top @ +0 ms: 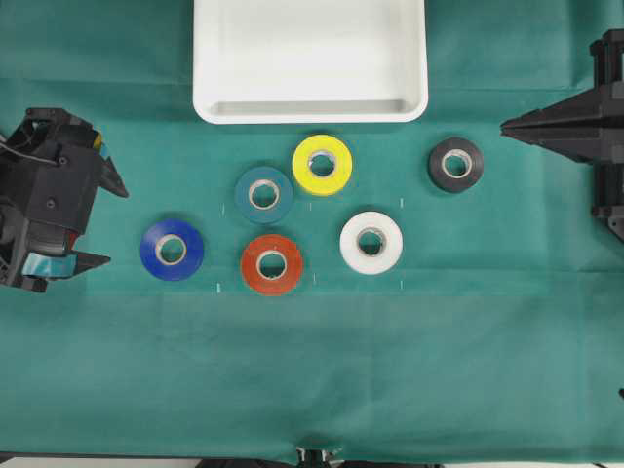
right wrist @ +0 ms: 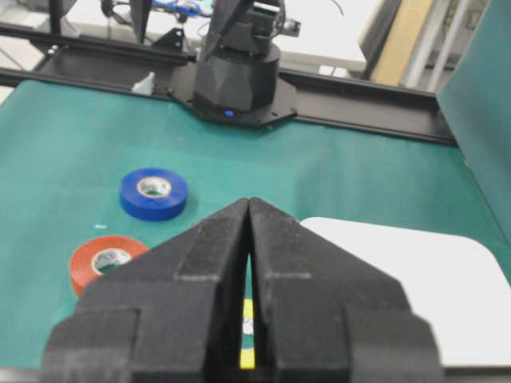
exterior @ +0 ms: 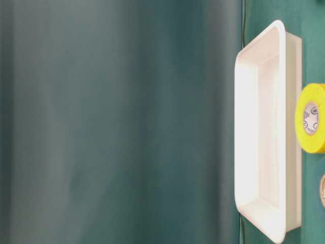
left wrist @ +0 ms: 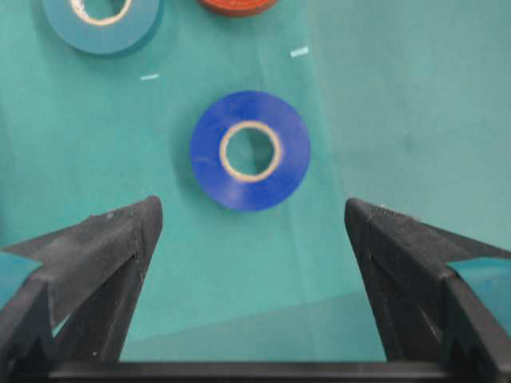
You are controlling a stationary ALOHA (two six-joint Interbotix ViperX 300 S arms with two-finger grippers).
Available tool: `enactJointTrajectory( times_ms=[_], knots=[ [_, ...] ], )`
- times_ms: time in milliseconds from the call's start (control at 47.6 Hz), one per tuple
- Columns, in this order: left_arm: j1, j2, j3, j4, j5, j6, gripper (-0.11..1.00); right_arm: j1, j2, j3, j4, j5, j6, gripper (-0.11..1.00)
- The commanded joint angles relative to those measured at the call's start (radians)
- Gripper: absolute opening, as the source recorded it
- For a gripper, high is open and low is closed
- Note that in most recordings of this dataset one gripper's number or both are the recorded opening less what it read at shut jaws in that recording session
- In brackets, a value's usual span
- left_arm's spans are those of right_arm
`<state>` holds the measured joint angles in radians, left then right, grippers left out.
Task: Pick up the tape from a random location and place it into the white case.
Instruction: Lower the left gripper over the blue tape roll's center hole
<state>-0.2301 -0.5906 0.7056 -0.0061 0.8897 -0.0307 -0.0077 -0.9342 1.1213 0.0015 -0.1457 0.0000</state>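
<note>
The royal-blue tape (top: 172,250) lies flat on the green cloth at the left of the group of rolls; it also shows as tape (left wrist: 250,150) and tape (right wrist: 153,193). My left gripper (top: 100,222) stands open just left of it, fingers spread wide and holding nothing; in the left wrist view the left gripper (left wrist: 252,214) has the roll just ahead of its tips. The white case (top: 310,60) sits empty at the back centre, seen as case (exterior: 264,132) and case (right wrist: 415,279). My right gripper (top: 507,125) rests at the right edge, shut and empty, as does the same gripper (right wrist: 249,204).
Other rolls lie flat in the middle: teal-blue (top: 263,194), yellow (top: 322,164), orange-red (top: 271,264), white (top: 370,242) and black (top: 455,164). The left arm's base (right wrist: 238,72) stands behind the cloth in the right wrist view.
</note>
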Motion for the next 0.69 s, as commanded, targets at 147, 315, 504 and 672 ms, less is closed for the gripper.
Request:
enactJointTrajectory(
  times_ms=[147,315,504,672],
  knots=[
    [-0.006,-0.003,-0.009,0.002,-0.011,0.005,0.96,-0.002,0.008,-0.028,-0.003,-0.002,0.000,0.00],
    [-0.006,-0.003,-0.003,0.002,-0.012,0.006,0.96,-0.002,0.009,-0.026,-0.003,-0.002,0.000,0.00],
    [-0.014,-0.003,0.032,0.003,-0.058,0.006,0.96,-0.002,0.018,-0.025,-0.003,-0.002,0.000,0.00],
    [-0.035,-0.002,0.083,0.002,-0.144,0.006,0.96,-0.002,0.025,-0.023,-0.003,-0.002,0.000,0.00]
  ],
)
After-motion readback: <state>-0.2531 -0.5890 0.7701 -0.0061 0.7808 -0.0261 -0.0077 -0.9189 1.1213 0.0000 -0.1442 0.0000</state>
